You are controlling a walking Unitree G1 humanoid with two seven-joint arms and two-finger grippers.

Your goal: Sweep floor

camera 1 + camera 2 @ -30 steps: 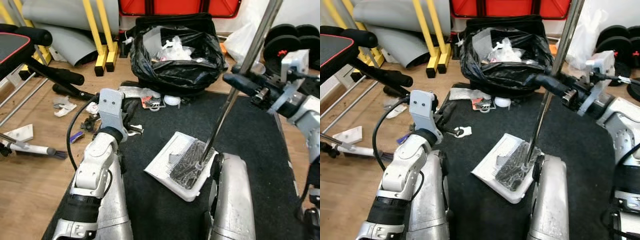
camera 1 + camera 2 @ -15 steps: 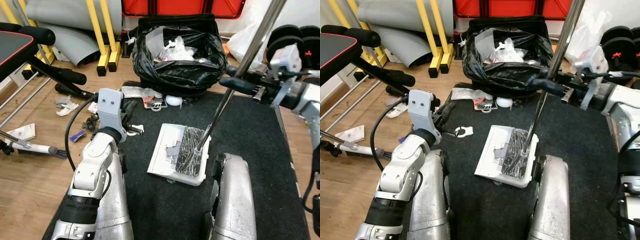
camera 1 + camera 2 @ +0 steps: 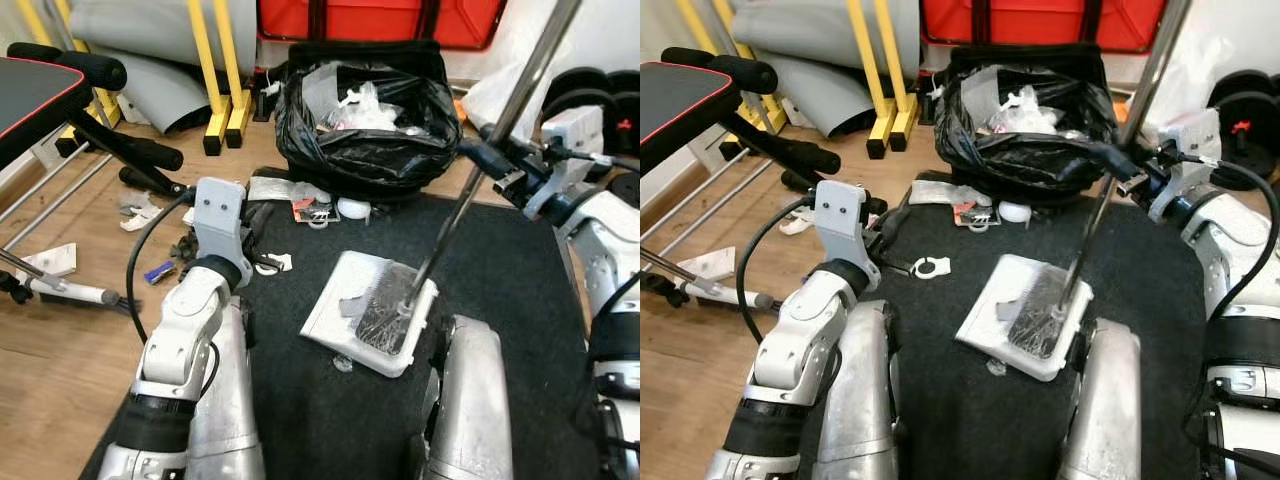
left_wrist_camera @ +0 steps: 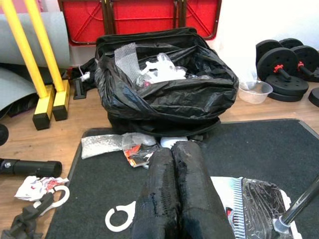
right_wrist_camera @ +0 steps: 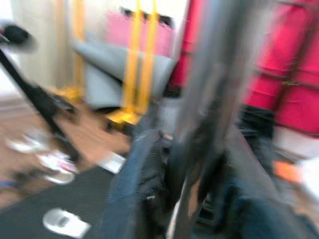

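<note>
A white dustpan [image 3: 368, 312] holding dark debris lies on the black mat [image 3: 520, 270] in front of my legs. A long metal pole [image 3: 500, 105] rises from it up to the right. My right gripper [image 3: 483, 158] is shut on that pole at mid height, and the blurred right wrist view shows the pole [image 5: 212, 94] between the fingers. My left gripper [image 3: 260, 238] hovers well above the mat's left edge, shut with nothing in it, its fingers [image 4: 177, 194] pressed together. A white ring [image 3: 928, 267] and wrappers [image 3: 300, 200] lie scattered nearby.
An open black trash bag [image 3: 365, 110] full of rubbish stands at the mat's far edge. A weight bench [image 3: 60, 90] and yellow frame legs [image 3: 215, 80] are at the left, dumbbell plates [image 3: 590, 85] at the far right. A hand brush [image 3: 70, 292] lies on the wood floor.
My right arm has swung the pole, and the dustpan at its foot has turned and slid a little on the mat. The head view has shifted slightly. The left arm has stayed put.
</note>
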